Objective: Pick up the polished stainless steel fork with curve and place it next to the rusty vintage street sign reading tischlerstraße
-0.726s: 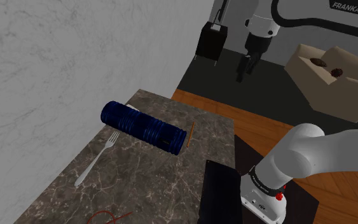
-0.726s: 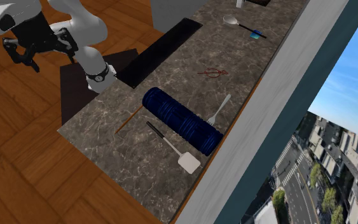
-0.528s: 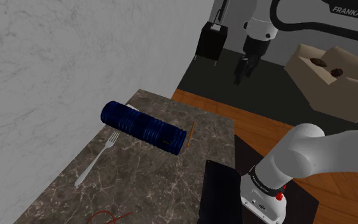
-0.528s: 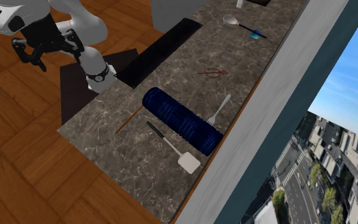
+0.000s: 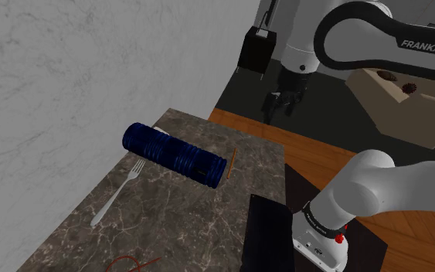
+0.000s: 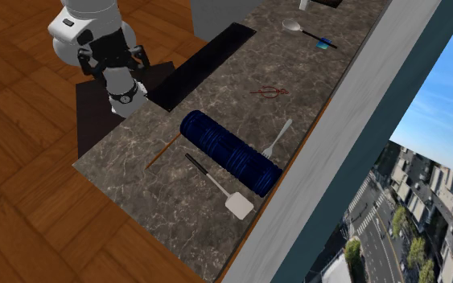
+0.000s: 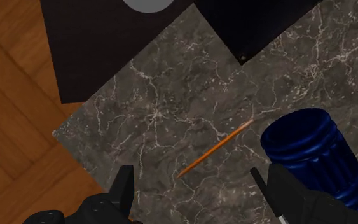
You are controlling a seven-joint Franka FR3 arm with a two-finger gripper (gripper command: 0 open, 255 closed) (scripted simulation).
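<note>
Shoulder view, from its left: the slim, curved silvery metal fork [image 5: 117, 193] lies flat on the dark veined marble counter [image 5: 185, 224] near the pale wall, its tines toward the dark blue ribbed cylinder [image 5: 175, 155] just beside it, with a thin orange stick [image 5: 231, 163] beyond the cylinder. Light, rigid and probably slick, lying low on the stone, the fork is best pinched across its narrow handle near the middle. Further right, the all-black two-finger gripper [image 5: 279, 112] hangs pointing down, well apart from the fork, fingers spread wide and holding nothing.
</note>
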